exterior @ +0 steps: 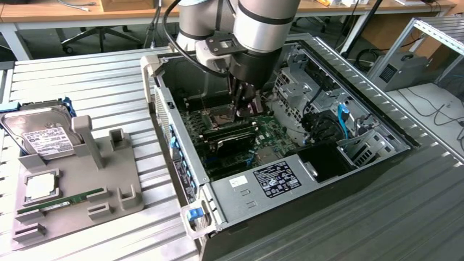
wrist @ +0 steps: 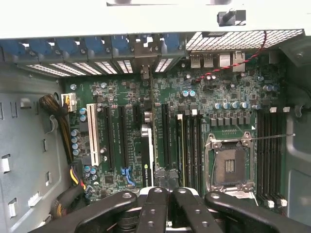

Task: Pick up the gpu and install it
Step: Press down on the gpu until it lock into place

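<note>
The gpu (wrist: 146, 155) is a dark card seen edge-on with a pale stripe. It stands upright in a motherboard slot, its end toward the rear bracket openings, and appears as a black slab (exterior: 230, 139) inside the open computer case (exterior: 168, 114). My gripper (exterior: 246, 109) hangs inside the case just above the board, between the card and the CPU socket (wrist: 228, 165). Its fingers (wrist: 156, 204) are pressed together, shut, with nothing visible between them. The gripper (wrist: 170, 191) is close beside the card's near end, and I cannot tell whether it touches the card.
On the exterior view's left, a grey fixture (exterior: 108, 190) holds a silver hard drive (exterior: 43, 136), a CPU chip (exterior: 40, 187) and a green memory stick (exterior: 62, 202). Drive cages and cables (exterior: 340, 117) crowd the case's far side. Installed memory sticks (wrist: 187, 145) sit near the fingers.
</note>
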`<state>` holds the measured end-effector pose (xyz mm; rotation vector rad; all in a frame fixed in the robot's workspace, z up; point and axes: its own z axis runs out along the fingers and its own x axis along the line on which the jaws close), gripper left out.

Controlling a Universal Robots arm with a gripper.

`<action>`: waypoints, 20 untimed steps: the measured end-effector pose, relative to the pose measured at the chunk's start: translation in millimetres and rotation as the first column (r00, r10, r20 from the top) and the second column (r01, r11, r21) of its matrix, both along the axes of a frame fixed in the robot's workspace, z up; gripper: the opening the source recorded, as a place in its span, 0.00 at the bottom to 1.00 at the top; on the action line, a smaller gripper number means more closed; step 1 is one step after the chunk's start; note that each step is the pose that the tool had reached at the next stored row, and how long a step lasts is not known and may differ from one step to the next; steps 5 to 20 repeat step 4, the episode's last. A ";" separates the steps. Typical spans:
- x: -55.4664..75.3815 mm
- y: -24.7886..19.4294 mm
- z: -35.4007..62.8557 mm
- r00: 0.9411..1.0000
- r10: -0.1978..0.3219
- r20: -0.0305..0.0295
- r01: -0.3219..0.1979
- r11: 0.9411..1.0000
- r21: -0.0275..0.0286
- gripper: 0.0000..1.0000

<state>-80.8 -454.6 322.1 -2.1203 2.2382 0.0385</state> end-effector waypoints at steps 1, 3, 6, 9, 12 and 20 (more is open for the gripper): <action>0.0 0.0 0.2 1.000 0.000 0.000 0.000 1.000 0.000 0.11; 0.0 0.0 0.1 1.000 0.000 0.000 0.000 1.000 0.000 0.11; 0.0 0.0 0.2 1.000 0.000 0.000 0.000 1.000 0.000 0.11; 0.0 0.0 0.2 1.000 0.000 0.000 0.000 1.000 0.000 0.11; 0.0 0.0 0.2 1.000 0.000 0.000 0.000 1.000 0.000 0.11; 0.0 0.0 0.2 1.000 0.000 0.000 0.000 1.000 0.000 0.11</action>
